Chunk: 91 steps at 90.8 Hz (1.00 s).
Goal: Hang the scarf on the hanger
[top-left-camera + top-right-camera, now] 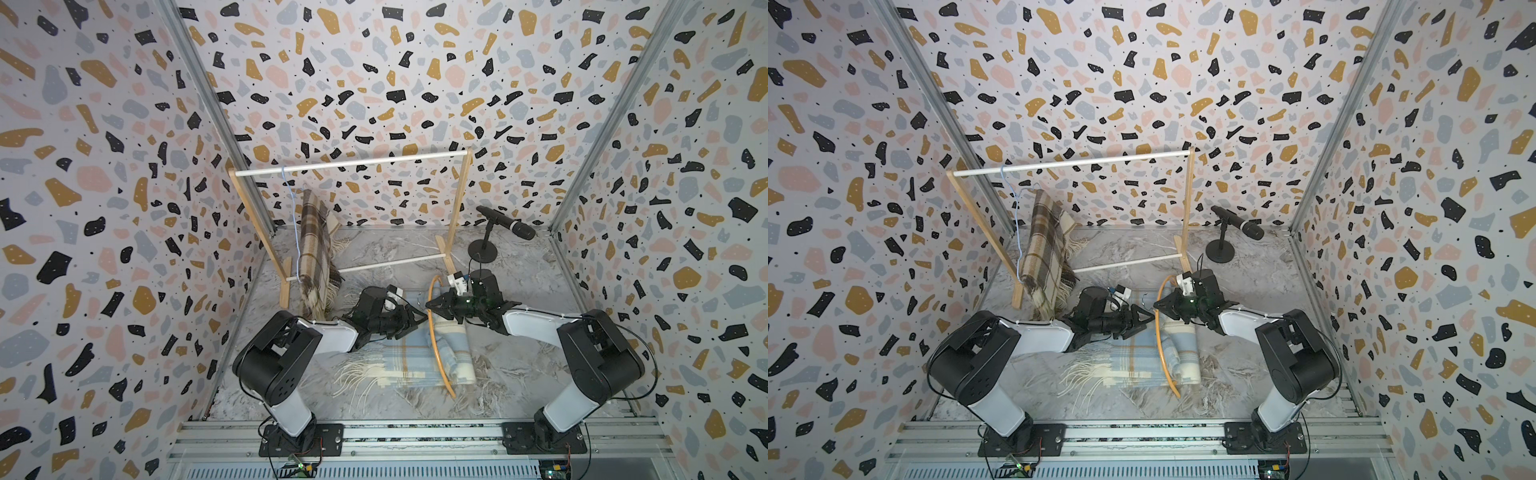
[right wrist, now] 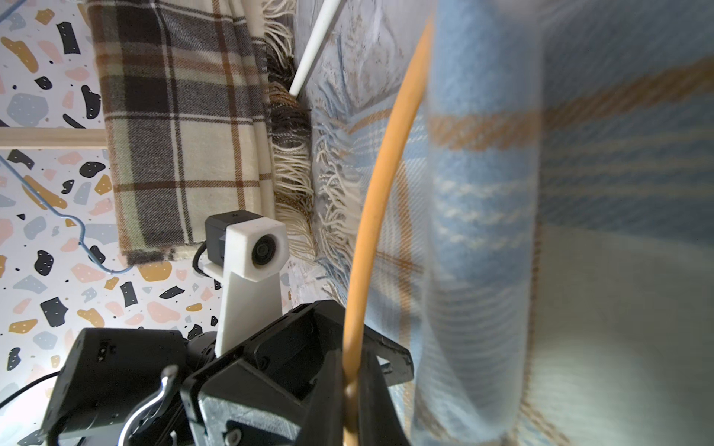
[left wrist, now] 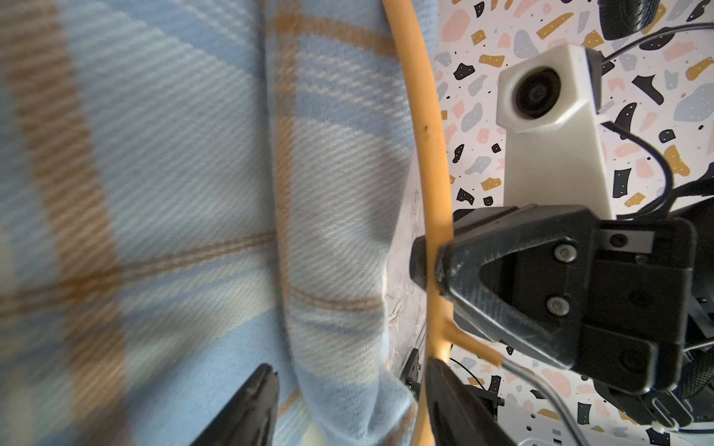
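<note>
right gripper (image 1: 428, 308) was clamped shut on the orange hanger (image 1: 433, 345) near its neck, left gripper (image 1: 417, 319) half-spread over a fold, gripping nothing; blue scarf (image 1: 386, 361) lay on the table (image 1: 523, 365), seemingly part-threaded through the hanger, draping and racking judged undone.

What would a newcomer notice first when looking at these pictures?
The right gripper pinches a thin orange hanger over a light blue plaid scarf lying mid-table. At the rear left, a brown plaid scarf hangs from a wooden rack, amid terrazzo-patterned walls.
</note>
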Motion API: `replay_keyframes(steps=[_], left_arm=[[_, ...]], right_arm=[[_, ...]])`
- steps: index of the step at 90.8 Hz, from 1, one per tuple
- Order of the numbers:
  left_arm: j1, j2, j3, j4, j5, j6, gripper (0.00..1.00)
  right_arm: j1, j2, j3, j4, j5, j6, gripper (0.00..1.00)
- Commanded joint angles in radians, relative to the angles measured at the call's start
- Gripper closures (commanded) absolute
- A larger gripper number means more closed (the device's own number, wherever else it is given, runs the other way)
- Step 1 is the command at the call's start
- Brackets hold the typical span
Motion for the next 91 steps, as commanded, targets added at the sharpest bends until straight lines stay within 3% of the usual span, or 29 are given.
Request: replay_keyframes(steps=[1, 29, 48, 78, 91], left_arm=[[-0.034, 0.034, 0.017, 0.073, 0.019, -0.017, 0.40], [-0.032, 0.006, 0.012, -0.002, -0.018, 0.029, 0.49], [-0.026, -0.011, 0.007, 0.000, -0.021, 0.026, 0.63], [-0.054, 0.054, 0.059, 0.010, -0.005, 0.021, 0.48], [-0.080, 0.097, 0.087, 0.009, -0.009, 0.023, 0.46]], right_arm=[[0.016, -0.054, 0.009, 0.043, -0.024, -0.004, 1.00], [0.001, -0.073, 0.012, 0.014, -0.025, -0.022, 1.00], [-0.024, -0.091, 0.012, -0.010, -0.039, -0.032, 1.00], [-0.038, -0.086, 0.006, 0.010, -0.068, -0.016, 1.00], [-0.037, -0.083, 0.006, 0.017, -0.070, -0.011, 1.00]])
